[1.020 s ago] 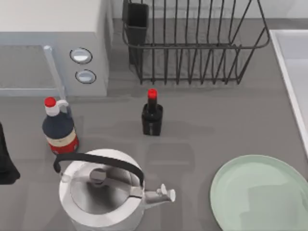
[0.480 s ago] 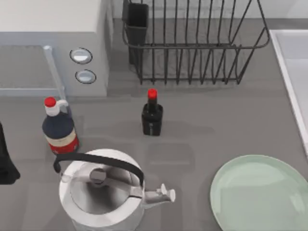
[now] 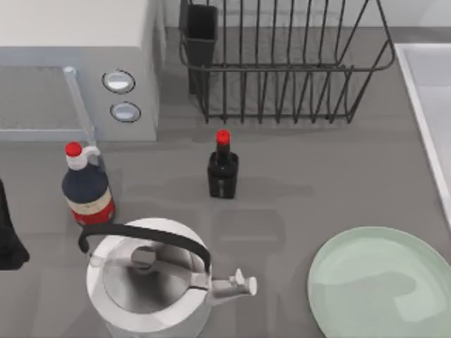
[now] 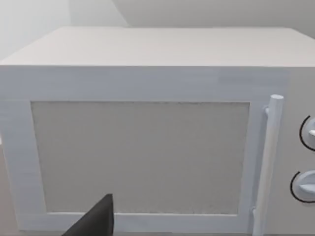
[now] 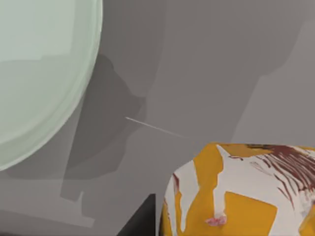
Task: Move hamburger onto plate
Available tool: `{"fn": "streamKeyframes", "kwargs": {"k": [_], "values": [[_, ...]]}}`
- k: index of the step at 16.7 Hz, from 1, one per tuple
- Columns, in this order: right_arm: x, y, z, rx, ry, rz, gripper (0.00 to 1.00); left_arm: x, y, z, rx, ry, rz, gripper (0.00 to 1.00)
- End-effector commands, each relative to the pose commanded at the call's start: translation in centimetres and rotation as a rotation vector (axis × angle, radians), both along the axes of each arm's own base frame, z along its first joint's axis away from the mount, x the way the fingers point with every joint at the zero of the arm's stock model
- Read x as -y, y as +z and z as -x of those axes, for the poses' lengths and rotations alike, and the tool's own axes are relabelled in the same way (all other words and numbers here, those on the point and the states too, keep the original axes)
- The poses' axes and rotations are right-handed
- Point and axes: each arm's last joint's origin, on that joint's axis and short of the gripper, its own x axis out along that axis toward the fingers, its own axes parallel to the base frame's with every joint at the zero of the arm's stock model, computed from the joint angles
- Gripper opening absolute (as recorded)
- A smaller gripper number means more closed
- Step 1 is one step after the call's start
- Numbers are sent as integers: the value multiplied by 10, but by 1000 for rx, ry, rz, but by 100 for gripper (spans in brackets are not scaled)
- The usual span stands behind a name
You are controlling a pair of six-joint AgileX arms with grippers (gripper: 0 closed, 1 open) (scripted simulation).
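Looking down from above, we find the pale green plate (image 3: 380,282) at the table's (image 3: 338,190) near right corner, bare on top. A white kettle (image 3: 151,282) sits to its left, with a dark sauce bottle (image 3: 88,186) and a small red-capped bottle (image 3: 223,169) behind, then a microwave (image 3: 77,70) and a wire dish rack (image 3: 282,63) at the back. Our left arm (image 3: 8,236) is parked at the table's left edge; its wrist camera faces the microwave door, and we cannot tell how its pincer stands. In the right wrist view the hamburger (image 5: 241,191), white blotched with orange, hangs close under the camera beside a dark finger (image 5: 142,221), above grey tabletop just off the plate's rim. We cannot tell whether the right pincer is clamped on it.
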Motion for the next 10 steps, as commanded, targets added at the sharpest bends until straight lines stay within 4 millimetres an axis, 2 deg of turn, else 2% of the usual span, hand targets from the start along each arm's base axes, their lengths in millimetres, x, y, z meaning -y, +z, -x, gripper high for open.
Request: {"fn": "streamKeyframes", "kwargs": {"k": [3,5,10], "values": [[-1,-2,-1,-6,13,-1,0,0,0,0,0,0,0,100],[-4,-2,-3,-14,80,-1,0,0,0,0,0,0,0,100],[-22,-3,-15,-44,465,-1,0,0,0,0,0,0,0,100]]}}
